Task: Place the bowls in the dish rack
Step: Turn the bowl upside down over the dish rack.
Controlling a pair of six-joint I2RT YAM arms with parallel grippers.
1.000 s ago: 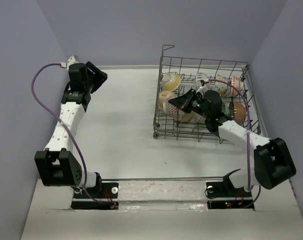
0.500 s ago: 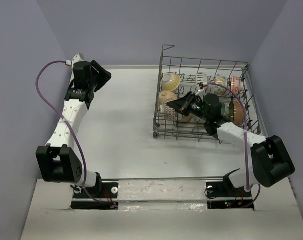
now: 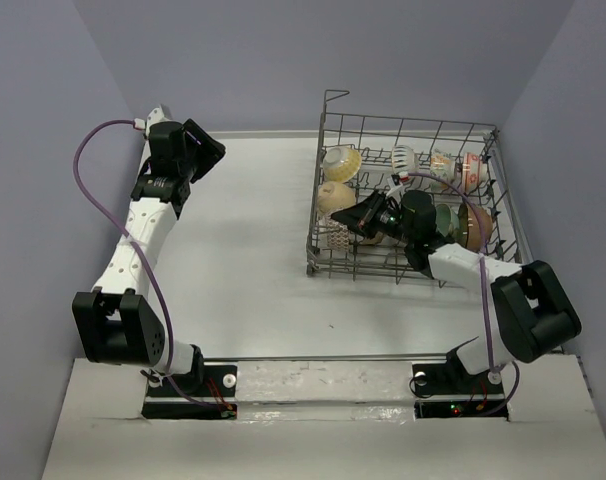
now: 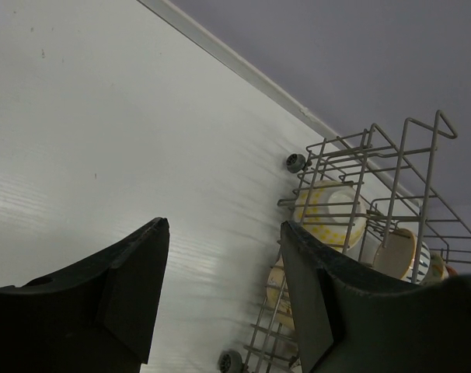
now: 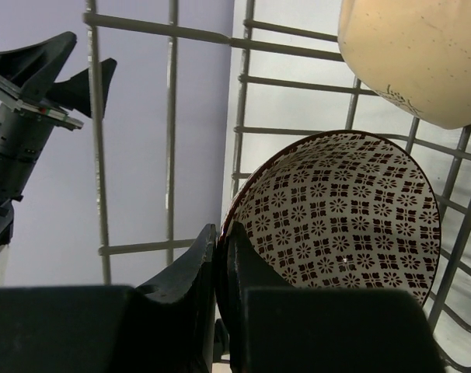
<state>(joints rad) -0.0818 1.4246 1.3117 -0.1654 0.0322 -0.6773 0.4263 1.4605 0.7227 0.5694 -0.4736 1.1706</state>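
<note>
Bowl [image 5: 336, 217] rim is pinched in the right claw [image 5: 221, 249] inside the rack [image 3: 408, 122]; next, seat it and release. Left claw [image 4: 224, 233] gapes empty.

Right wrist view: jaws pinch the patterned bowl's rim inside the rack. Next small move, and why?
Probably open the right gripper and let go. It is shut on the rim of the patterned bowl, which stands on edge among the wires of the dish rack, beside a cream bowl. Whether it is fully seated I cannot tell.
</note>
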